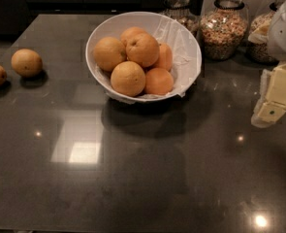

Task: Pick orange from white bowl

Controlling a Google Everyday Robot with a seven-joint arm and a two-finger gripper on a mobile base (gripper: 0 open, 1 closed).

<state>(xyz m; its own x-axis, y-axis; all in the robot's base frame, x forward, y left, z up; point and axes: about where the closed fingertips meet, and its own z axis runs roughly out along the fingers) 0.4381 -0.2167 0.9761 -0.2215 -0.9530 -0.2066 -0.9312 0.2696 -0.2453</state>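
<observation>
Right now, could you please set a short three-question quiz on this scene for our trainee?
1. True or false: the gripper is gripping one of the oranges in the white bowl.
2. The two paler fruits lie: A) in the bowl; B) on the counter, left of the bowl; C) under the gripper.
3. What stands behind the bowl, towards the right?
Key: 1 false, the gripper hangs at the right edge, apart from the bowl; 2 B; 3 glass jars.
</observation>
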